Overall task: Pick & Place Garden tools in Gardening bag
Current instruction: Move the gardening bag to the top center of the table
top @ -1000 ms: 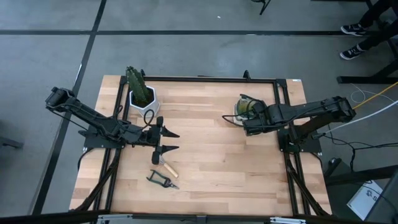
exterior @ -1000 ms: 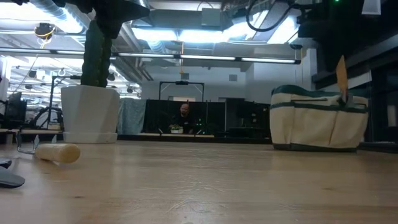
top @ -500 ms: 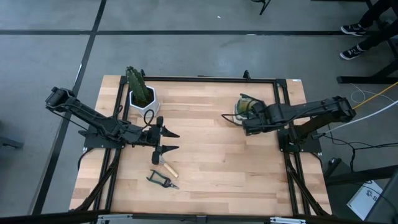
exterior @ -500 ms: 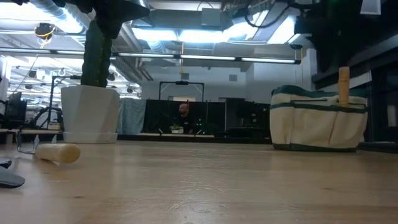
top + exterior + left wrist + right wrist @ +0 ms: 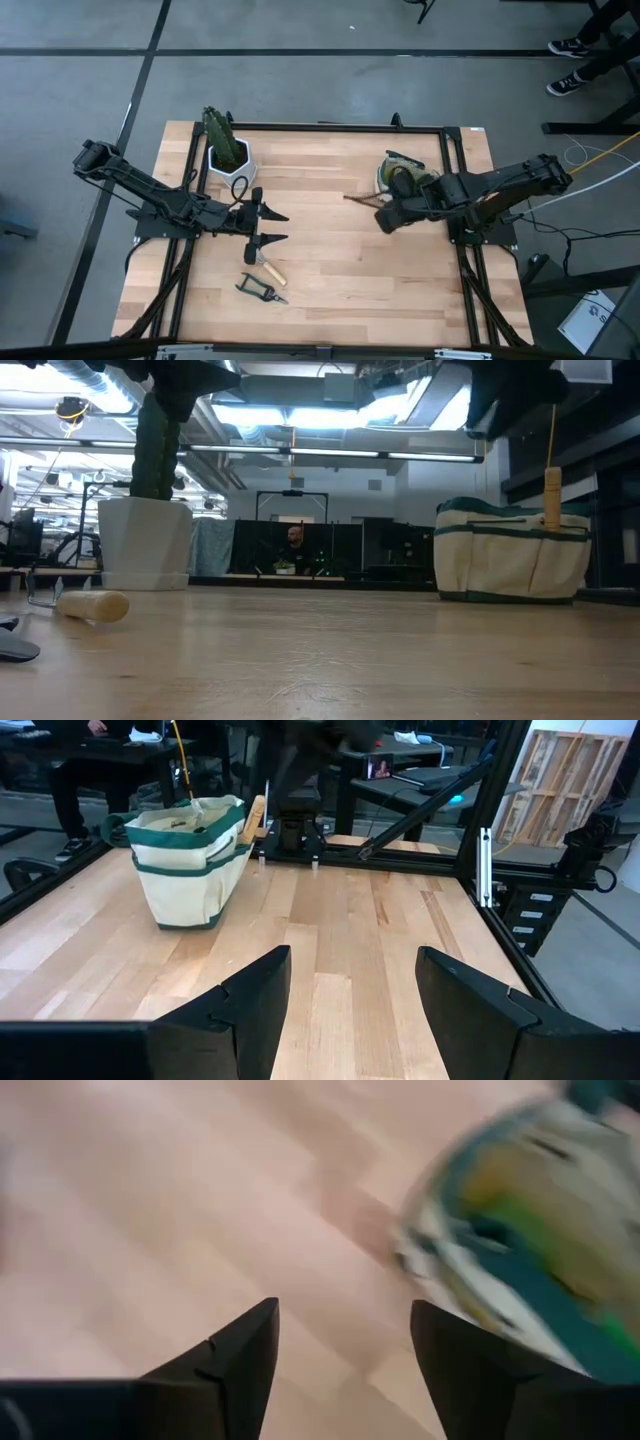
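Note:
The tan gardening bag with green trim (image 5: 400, 175) stands at the table's far right; it also shows in the low view (image 5: 510, 560). A wooden tool handle (image 5: 551, 495) sticks up out of the bag. My right gripper (image 5: 384, 217) is open and empty above the table, just near-left of the bag. A wooden-handled tool (image 5: 266, 266) and the black-handled pruning shears (image 5: 260, 290) lie on the table at the near left. My left gripper (image 5: 276, 226) is open and empty, hovering just beyond them. I cannot make out the spray bottle.
A green cactus-like plant in a white pot (image 5: 228, 150) stands at the far left, behind my left arm. A broad stretch of bare wood (image 5: 330, 250) lies between the two grippers. A person (image 5: 296, 542) sits in the room beyond the table.
My right gripper has gone from over the bag toward the table's near edge and a little left. The wooden handle in the bag, tilted a second ago, has sunk lower and now stands upright.

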Motion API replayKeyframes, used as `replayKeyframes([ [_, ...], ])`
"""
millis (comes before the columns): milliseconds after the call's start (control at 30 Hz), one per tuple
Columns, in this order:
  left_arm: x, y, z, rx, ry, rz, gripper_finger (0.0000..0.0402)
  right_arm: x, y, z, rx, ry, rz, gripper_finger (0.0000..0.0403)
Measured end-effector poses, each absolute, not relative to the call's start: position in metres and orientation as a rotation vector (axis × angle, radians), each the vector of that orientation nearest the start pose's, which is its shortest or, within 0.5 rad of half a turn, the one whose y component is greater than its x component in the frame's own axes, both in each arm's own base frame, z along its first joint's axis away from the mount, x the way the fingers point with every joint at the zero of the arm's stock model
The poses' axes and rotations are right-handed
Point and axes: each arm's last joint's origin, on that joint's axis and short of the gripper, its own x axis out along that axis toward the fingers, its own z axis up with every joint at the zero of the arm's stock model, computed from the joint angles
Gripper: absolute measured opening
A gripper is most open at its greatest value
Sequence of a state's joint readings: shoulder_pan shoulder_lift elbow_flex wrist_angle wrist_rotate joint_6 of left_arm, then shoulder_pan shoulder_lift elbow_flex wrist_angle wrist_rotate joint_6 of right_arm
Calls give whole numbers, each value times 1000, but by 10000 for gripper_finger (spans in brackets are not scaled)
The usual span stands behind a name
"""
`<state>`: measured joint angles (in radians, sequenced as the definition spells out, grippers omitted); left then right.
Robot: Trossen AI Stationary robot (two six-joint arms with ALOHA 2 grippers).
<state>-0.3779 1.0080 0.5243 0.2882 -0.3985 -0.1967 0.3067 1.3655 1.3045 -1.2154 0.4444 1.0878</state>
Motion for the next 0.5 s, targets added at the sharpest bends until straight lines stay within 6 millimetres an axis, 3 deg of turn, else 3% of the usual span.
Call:
replayKeyframes([
  [200,205,-69,247,-120,182,39,212,243,95,318,401,911,-485,220],
  [500,205,-69,244,-109,210,42,212,229,145,311,354,976,-271,219],
])
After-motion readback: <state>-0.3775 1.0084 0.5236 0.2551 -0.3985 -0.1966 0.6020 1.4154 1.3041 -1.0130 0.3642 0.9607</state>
